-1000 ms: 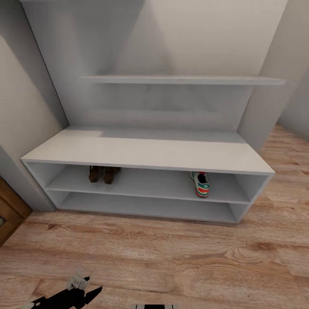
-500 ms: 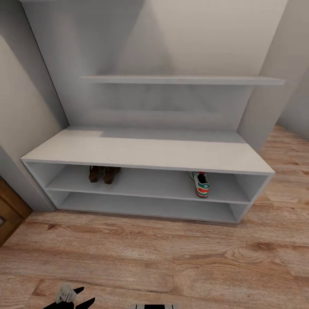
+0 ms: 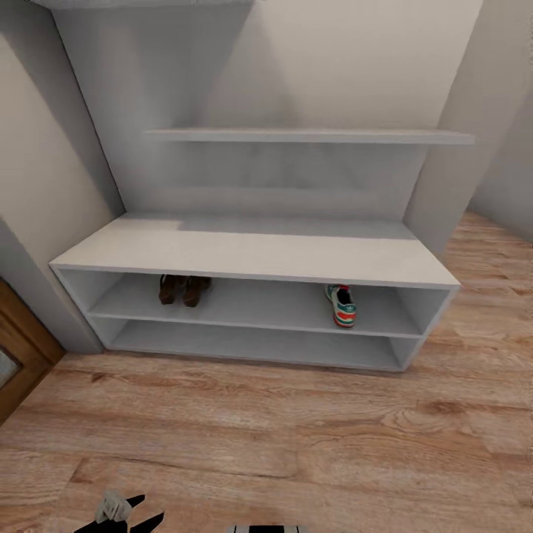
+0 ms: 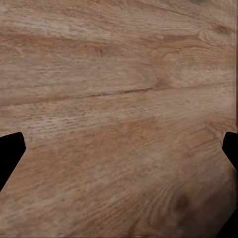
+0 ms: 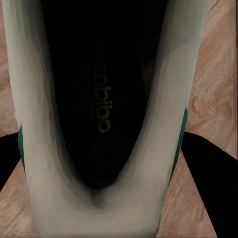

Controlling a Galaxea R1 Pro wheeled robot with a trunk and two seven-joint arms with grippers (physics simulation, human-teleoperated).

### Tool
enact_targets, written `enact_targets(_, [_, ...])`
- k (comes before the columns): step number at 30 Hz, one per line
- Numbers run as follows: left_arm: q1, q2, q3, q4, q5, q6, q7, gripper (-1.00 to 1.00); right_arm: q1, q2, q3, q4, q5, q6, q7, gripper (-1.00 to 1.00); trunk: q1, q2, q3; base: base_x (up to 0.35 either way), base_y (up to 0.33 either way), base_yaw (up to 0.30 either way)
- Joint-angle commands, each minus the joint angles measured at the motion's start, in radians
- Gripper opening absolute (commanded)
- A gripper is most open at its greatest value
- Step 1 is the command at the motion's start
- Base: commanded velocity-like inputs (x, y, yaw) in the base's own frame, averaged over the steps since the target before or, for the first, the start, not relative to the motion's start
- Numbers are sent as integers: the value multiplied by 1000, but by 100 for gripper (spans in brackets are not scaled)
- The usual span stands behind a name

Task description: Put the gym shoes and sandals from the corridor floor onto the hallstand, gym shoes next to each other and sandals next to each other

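Hallstand (image 3: pixel 252 255): a wide light-grey unit stood against the wall, with a bench top, two low open shelves beneath and a wall shelf (image 3: pixel 307 136) above.
Sandals (image 3: pixel 183 289): the brown pair sat side by side, touching, on the upper low shelf toward its left end.
Gym shoe on the rack (image 3: pixel 341 305): one white sneaker with green stripes and orange accents lay on the same shelf toward the right end, well apart from the sandals.
Second gym shoe (image 5: pixel 106 109): it was seen close up from the right wrist, its dark insole and white collar between the black fingers, over the wood.
Right gripper (image 5: pixel 106 163): closed on that shoe, a finger on each side of it.
Left gripper (image 4: pixel 121 151): spread wide with nothing held, its fingertips (image 4: pixel 10 151) apart above bare planks.
Corridor floor (image 3: pixel 311 437): light brown wood-grain planks ran in front of the rack.
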Motion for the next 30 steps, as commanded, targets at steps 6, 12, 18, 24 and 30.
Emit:
enact_targets(6, [-1, 0, 3, 1, 1, -5, -3, 100, -1, 0, -4, 1, -10, -3, 8, -100, -1, 0, -1, -328, 90, 0])
enact_targets(12, [-1, 0, 3, 0, 1, -2, -3, 100, -1, 0, -3, 2, -10, -3, 8, -100, -1, 0, -1, -302, 179, 0])
enact_targets(18, [-1, 1, 3, 0, 1, 1, -3, 100, -1, 1, -3, 3, -10, -3, 8, -100, -1, 0, -1, -284, 211, 0])
enact_targets(24, [-1, 1, 3, 0, 1, 2, -3, 100, -1, 1, -3, 3, -10, -6, 8, -100, -1, 0, -1, -253, 201, 0])
enact_targets(30, [-1, 2, 3, 0, 1, -1, -3, 100, -1, 1, -3, 1, -11, -6, 8, -100, -1, 0, -1, -50, 41, 0])
